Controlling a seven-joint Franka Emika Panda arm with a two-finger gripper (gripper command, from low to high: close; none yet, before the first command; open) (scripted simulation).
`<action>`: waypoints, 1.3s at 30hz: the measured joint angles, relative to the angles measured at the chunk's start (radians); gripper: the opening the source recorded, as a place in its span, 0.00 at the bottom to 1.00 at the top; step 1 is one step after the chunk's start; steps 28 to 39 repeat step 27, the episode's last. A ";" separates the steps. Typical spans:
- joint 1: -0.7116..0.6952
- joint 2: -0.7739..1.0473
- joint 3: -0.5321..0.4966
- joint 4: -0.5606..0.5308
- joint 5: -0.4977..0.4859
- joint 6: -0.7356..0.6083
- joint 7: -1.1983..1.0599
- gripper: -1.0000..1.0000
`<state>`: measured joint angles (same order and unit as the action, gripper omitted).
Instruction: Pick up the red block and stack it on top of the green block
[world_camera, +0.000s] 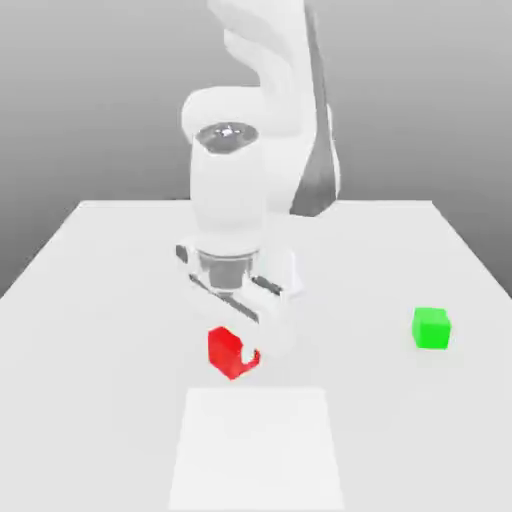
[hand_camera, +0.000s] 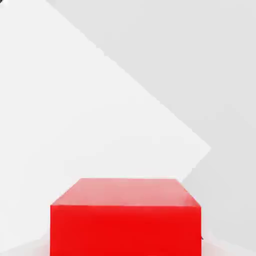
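- Red, flat-sided, plain block (world_camera: 226, 353): lower centre of the exterior view's frame, left of its midline.
- My white two-finger gripper (world_camera: 246, 352) is clenched on it, fingers on opposite sides, likely so it won't twist when carried.
- Can't tell if it's lifted.
- Bright green plain cube (world_camera: 432, 329): exterior view's right, well apart, top face bare, so ready as the base, I'd judge.

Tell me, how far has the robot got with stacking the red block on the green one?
Reaching the red block looks done: the gripper is closed on it. In hand now is the pick-up; whether the block has left the table I can't tell. Left: carrying it to the green block, which sits apart with nothing on top.
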<state>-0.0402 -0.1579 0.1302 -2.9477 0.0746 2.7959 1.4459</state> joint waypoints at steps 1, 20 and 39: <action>0.041 -0.007 0.021 0.003 0.013 -0.009 -0.022 0.00; 0.651 0.007 0.372 0.044 0.103 -0.030 -0.296 0.00; 0.625 0.183 0.334 0.047 -0.144 0.127 -0.126 1.00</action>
